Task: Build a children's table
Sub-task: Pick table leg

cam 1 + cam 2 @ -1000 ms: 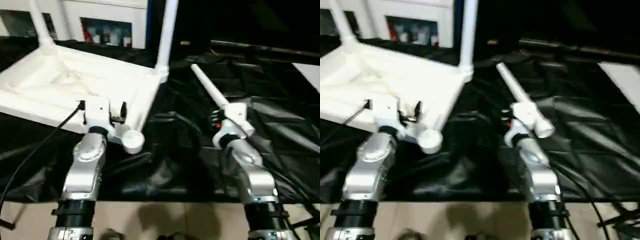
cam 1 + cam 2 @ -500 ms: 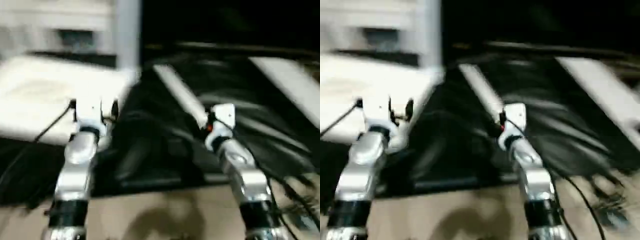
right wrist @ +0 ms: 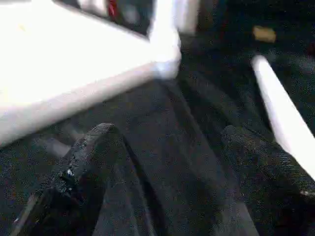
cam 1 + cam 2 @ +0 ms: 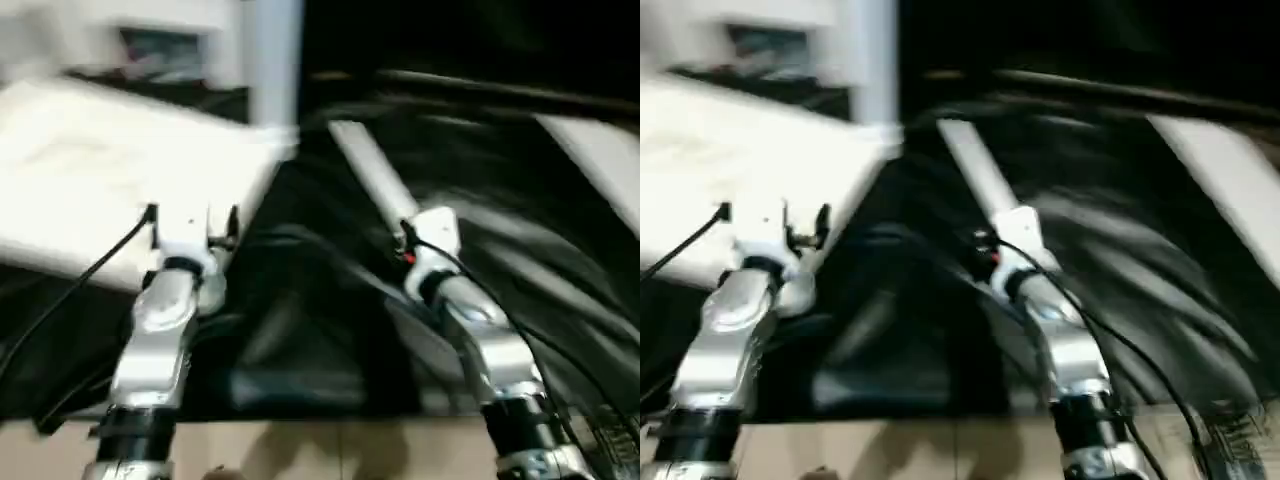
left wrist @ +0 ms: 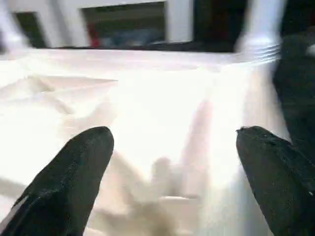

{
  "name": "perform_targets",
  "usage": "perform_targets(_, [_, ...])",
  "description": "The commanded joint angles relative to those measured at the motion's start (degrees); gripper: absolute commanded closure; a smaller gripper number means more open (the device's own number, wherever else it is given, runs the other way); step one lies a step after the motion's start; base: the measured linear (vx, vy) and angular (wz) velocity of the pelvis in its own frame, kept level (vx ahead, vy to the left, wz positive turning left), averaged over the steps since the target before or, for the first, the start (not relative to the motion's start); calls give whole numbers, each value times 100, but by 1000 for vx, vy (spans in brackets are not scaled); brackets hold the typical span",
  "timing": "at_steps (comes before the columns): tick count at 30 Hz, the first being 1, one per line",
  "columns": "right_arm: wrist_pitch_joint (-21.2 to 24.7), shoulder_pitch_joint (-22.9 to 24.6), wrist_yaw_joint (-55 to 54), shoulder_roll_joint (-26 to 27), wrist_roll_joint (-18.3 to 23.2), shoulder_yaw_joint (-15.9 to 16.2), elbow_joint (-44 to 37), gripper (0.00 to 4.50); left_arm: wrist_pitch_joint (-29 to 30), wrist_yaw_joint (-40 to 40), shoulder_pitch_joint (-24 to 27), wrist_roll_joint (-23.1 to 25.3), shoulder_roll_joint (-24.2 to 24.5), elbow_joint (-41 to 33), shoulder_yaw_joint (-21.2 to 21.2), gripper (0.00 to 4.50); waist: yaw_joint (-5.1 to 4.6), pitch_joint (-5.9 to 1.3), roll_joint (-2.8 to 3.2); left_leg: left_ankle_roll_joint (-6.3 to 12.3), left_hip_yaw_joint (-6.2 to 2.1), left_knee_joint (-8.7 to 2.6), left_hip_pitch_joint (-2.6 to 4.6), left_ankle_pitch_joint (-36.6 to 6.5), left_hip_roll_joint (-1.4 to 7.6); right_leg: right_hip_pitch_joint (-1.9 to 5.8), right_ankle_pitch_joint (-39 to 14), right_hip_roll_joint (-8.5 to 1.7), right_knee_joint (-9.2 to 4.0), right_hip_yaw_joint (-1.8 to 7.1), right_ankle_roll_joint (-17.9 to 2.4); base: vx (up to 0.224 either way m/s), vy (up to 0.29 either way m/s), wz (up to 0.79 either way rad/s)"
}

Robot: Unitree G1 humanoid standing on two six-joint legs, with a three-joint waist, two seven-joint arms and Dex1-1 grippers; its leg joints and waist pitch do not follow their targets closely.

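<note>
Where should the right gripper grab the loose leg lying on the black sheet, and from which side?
Probably mid-shaft, from above. The loose leg lies flat on the black sheet, a slim round taper running away from the robot, so fingers would best straddle it crosswise. The right gripper is open, with the leg off to one side of its fingers, so it likely needs shifting over the leg first.

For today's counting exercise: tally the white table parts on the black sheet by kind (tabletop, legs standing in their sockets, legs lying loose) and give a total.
Tabletop: 1
Legs standing in sockets: 2
Legs lying loose: 1
Total: 4
</note>
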Motion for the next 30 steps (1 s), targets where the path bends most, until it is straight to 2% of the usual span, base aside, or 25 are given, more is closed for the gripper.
perform_targets(1, [30, 41, 63, -236, 64, -226, -11, 74, 46, 38, -88, 24, -140, -207, -175, 3, -133, -342, 48, 2355, -60, -295, 617, 3532, 477, -390, 561, -262, -449, 364, -20, 69, -47, 5])
perform_targets(2, [33, 40, 63, -237, 63, -225, -11, 74, 42, 34, -86, 20, -139, -210, -174, 3, -1, -322, -234, 1740, 406, 22, 94, 1922, -284, 330, 591, -316, -932, 796, -461, -5, -54, 13])
perform_targets(3, [187, -2, -13, -251, 34, -221, -31, 74, 55, 7, -60, -12, -119, -247, -159, 3, 314, -271, -295, 1190, 487, 474, -261, 228, -365, 821, -366, -825, -1321, 1469, -1211, 64, -36, 34])
perform_targets(4, [455, -71, -151, -256, 24, -254, -55, 74, 103, 6, -46, -4, -98, -271, -158, 3, 336, -325, -269, 853, 428, 591, -370, 240, -247, 961, -125, -882, -1204, 1514, -1567, 64, -36, 34])
perform_targets(5, [681, -162, -295, -285, -40, -271, -87, 74, 119, -49, -45, -23, -70, -278, -168, 3, 342, -325, -281, 555, 365, 582, -518, 521, -178, 1063, 610, -848, -1074, 1481, -1792, 103, -22, 18])
perform_targets(6, [924, -286, -410, -340, -106, -278, -123, 74, 129, -100, -51, -30, -33, -279, -173, 3, 359, -357, -155, -36, 262, 330, -692, 1542, 26, 1065, 3846, -725, -770, 1226, -1955, 60, -24, 2])
perform_targets(7, [924, -286, -410, -340, -106, -278, -123, 74, 129, -100, -51, -30, -33, -279, -173, 3, 328, -354, -92, -52, 253, 67, -691, 1946, 131, 970, 4562, -584, -655, 1055, -1832, 60, -24, 2])
perform_targets(8, [1274, -477, -239, -371, 145, -420, -26, 74, 259, -165, -67, -50, 14, -274, -157, 3, 222, -391, 226, -10, 276, -216, -459, 3171, 300, 664, 4540, -144, -449, 649, -1337, -69, -2, 3])
perform_targets(9, [1358, -599, -139, -413, 246, -495, 77, 74, 308, -253, -76, -78, 65, -265, -173, 3, 99, -413, 284, 14, 176, -111, -355, 3912, 425, 488, 4018, 0, -348, 572, -1157, -71, -7, 0])
perform_targets(10, [1378, -720, -152, -423, 347, -626, 195, 74, 283, -386, -84, -111, 129, -254, -210, 3, 25, -479, 221, 15, 59, -18, -32, 4739, 613, 223, 2866, -145, -457, 597, -824, -71, -7, 0])
perform_targets(11, [1365, -799, -181, -430, 395, -708, 275, 57, 254, -473, -97, -130, 173, -241, -236, 1, 34, -428, 214, 8, 91, -27, -51, 4624, 581, 199, 2536, -220, -552, 643, -723, 0, 0, 0])
perform_targets(12, [1446, -961, -329, -491, 376, -801, 485, 57, 238, -786, -90, -270, 253, -293, -290, 1, 140, -356, 72, -110, 367, -140, -328, 3219, 371, 492, 2279, -328, -722, 757, -702, 0, 0, 0])
perform_targets(13, [1539, -1116, -473, -549, 352, -885, 690, 47, 234, -1092, -85, -409, 323, -345, -337, 0, 176, -332, 38, -177, 421, -201, -352, 2556, 353, 527, 2042, -345, -762, 787, -699, 0, 0, 0])
perform_targets(14, [1539, -1116, -473, -549, 352, -885, 690, 37, 234, -1092, -85, -409, 323, -345, -337, 0, 204, -290, 16, -337, 508, -323, -363, 1329, 359, 568, 1326, -352, -842, 814, -745, -64, -16, 10])
perform_targets(15, [1909, -1493, -485, -793, 144, -829, 1157, 21, 786, -2034, -42, -1075, 566, -689, -452, 0, 227, -279, 17, -439, 566, -389, -306, 673, 392, 546, 827, -365, -858, 810, -792, -69, -19, 8])
perform_targets(16, [2075, -1651, -475, -881, 68, -800, 1350, 21, 1044, -2390, -32, -1279, 717, -833, -550, 0, 218, -289, 63, -446, 582, -422, -310, 508, 404, 528, 629, -340, -858, 776, -855, -69, -19, 8])
perform_targets(17, [2075, -1651, -475, -881, 68, -800, 1350, 11, 1044, -2390, -32, -1279, 717, -833, -550, 0, 188, -281, 60, -498, 601, -433, -343, 398, 428, 525, 479, -330, -855, 761, -896, -80, -13, 2])
perform_targets(18, [2255, -2024, -435, -1043, -34, -753, 1854, 4, 1372, -3003, -35, -1387, 1110, -1035, -819, 0, 161, -259, 77, -538, 644, -455, -336, 92, 457, 463, 134, -315, -884, 735, -880, -76, -13, -2])
perform_targets(20, [2367, -2301, -385, -1129, -36, -733, 2265, 4, 1409, -3292, -41, -1289, 1379, -1096, -981, 0, 136, -231, 69, -522, 695, -468, -372, -225, 469, 436, -436, -320, -952, 736, -817, -70, -15, -2])
perform_targets(23, [2288, -2775, -524, -1226, -73, -736, 3087, 4, 1632, -3787, -87, -1430, 1727, -1229, -1095, 0, 127, -248, 91, -543, 724, -456, -371, -303, 465, 386, -804, -335, -974, 746, -776, -37, -10, 0])
perform_targets(24, [2417, -2997, -465, -1271, -76, -709, 3470, 4, 1653, -3935, -147, -1484, 1810, -1259, -1102, 0, 137, -260, 125, -541, 727, -451, -387, -205, 466, 391, -592, -323, -957, 746, -778, 0, 0, 0])
perform_targets(26, [2482, -3137, -399, -1297, -106, -664, 3721, 4, 1714, -3995, -189, -1539, 1843, -1298, -1096, 0, 116, -283, 114, -533, 729, -442, -416, -60, 466, 405, -235, -298, -915, 732, -871, 0, 0, 0])
perform_targets(27, [2537, -3280, -277, -1309, -104, -644, 3989, 4, 1770, -4073, -237, -1596, 1876, -1333, -1103, 0, 142, -285, 194, -532, 736, -430, -416, 41, 472, 394, 69, -303, -889, 739, -914, 0, 0, 0])
perform_targets(28, [2537, -3280, -277, -1309, -104, -644, 3989, 4, 1770, -4073, -237, -1596, 1876, -1333, -1103, 0, 121, -287, 164, -522, 741, -432, -421, 63, 472, 394, 168, -285, -893, 732, -948, 0, 0, 0])
perform_targets(30, [2738, -3713, 197, -1359, -319, -445, 4835, 4, 2051, -4375, -326, -1832, 2084, -1557, -1221, 0, 144, -322, 207, -504, 733, -420, -440, 203, 457, 427, 475, -282, -835, 720, -1099, 0, 0, 0])
